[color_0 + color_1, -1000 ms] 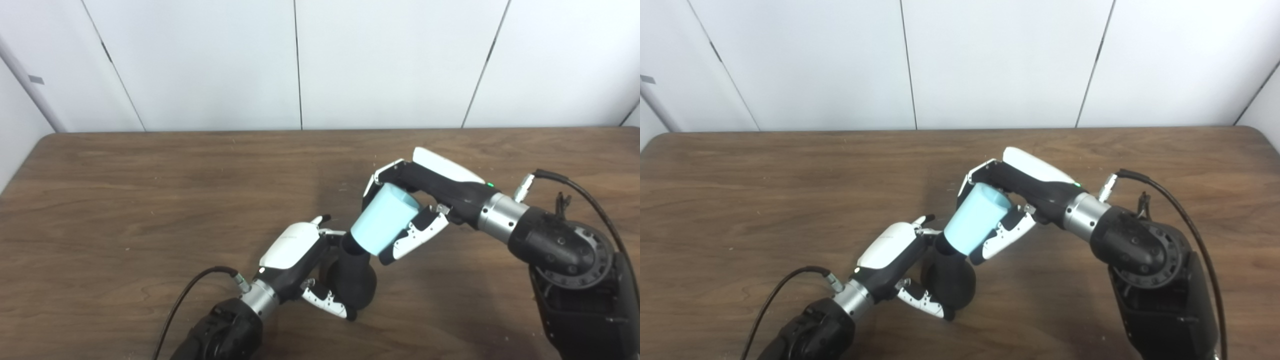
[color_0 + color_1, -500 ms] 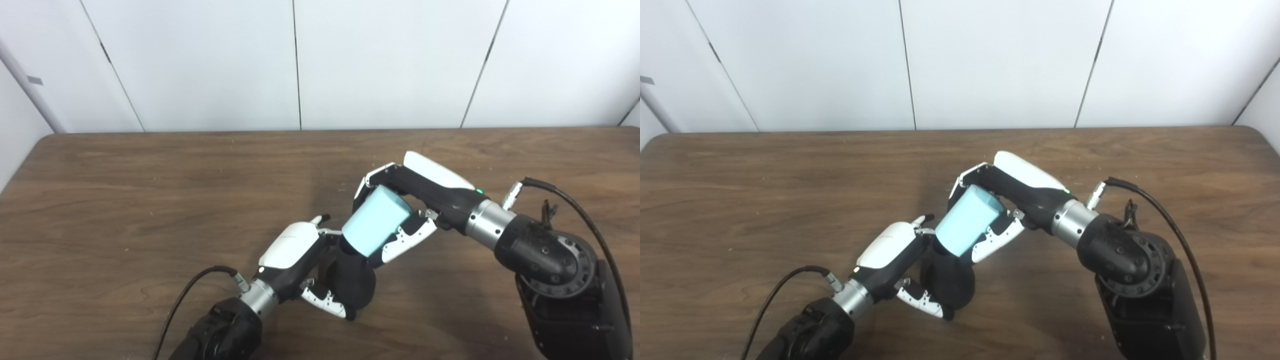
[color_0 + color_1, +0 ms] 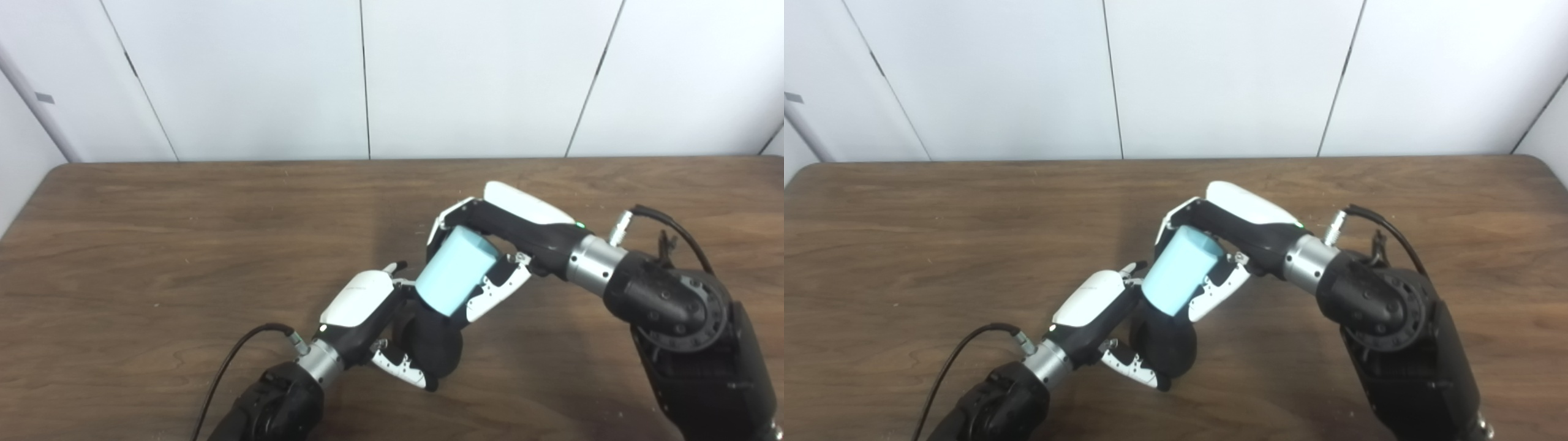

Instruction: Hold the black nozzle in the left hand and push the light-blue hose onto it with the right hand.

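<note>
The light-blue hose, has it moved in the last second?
Yes. The light-blue hose slid left along the wooden table, further onto the black nozzle.

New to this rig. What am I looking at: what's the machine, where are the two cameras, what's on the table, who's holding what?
It is a humanoid robot with two arms, each ending in a hand with fingers and a thumb. The two pictures come from cameras side by side on its head, looking down at one scene, so they nearly match. Both arms come in from the bottom edge over a brown wooden table; white wall panels stand behind it. The left hand is shut on a rounded black nozzle. The right hand is shut on a light-blue hose, a short pale tube, whose lower end meets the top of the nozzle. Nothing else shows on the table.
</note>
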You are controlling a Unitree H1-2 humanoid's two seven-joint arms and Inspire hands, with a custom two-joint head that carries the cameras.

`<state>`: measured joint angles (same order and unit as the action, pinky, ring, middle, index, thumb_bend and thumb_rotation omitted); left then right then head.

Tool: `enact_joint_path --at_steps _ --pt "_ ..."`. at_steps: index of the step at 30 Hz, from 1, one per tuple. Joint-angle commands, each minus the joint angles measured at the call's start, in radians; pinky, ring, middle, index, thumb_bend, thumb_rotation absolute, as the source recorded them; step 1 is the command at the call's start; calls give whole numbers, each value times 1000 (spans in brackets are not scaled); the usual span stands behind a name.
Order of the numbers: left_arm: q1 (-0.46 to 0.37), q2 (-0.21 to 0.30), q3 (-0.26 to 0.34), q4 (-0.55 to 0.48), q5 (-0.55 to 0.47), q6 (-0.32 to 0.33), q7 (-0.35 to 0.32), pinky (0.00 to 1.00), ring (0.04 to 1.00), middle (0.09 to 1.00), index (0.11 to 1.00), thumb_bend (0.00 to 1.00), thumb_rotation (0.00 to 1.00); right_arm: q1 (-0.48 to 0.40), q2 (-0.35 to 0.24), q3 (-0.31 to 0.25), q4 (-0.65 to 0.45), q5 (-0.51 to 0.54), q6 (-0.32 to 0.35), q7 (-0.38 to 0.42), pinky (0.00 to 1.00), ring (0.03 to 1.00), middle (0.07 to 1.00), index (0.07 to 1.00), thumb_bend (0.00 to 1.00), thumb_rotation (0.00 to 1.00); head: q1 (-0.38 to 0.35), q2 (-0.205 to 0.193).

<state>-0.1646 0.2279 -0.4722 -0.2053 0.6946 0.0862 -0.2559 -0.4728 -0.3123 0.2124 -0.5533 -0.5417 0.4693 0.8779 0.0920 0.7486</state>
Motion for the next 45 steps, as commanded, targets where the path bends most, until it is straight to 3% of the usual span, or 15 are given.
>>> enact_joint_path --at_steps 1,9,13,19,27,35,45 --pt "-2 -7 -26 48 34 35 -48 1000 715 490 484 523 0 -43 -9 -1 -20 32 0 19 307 426 497 497 499 0 -1 8" --pt "-5 -9 -22 71 20 41 -50 1000 717 497 481 523 0 -116 -13 -38 -20 -9 0 116 309 439 488 485 500 0 5 16" --pt "2 -14 -17 72 1 56 -66 1000 718 496 482 522 0 -137 2 -25 -18 -48 0 150 308 445 491 485 500 0 6 18" --pt "2 -17 -21 52 -16 84 -87 1000 719 489 485 523 0 -125 -8 55 -15 -82 -7 128 301 434 501 494 498 0 10 23" --pt "2 -18 -20 40 -7 92 -85 1000 717 482 488 523 0 -75 -87 140 32 -59 -99 56 298 428 507 495 498 0 11 26" --pt "5 -14 -23 39 -1 89 -77 1000 715 485 487 523 0 -69 -127 198 27 -61 -101 19 303 433 502 484 499 0 10 25" --pt "-1 -18 -22 52 0 82 -68 1000 716 497 482 522 0 -148 -147 283 -6 -81 -96 68 326 416 482 441 500 0 2 27"
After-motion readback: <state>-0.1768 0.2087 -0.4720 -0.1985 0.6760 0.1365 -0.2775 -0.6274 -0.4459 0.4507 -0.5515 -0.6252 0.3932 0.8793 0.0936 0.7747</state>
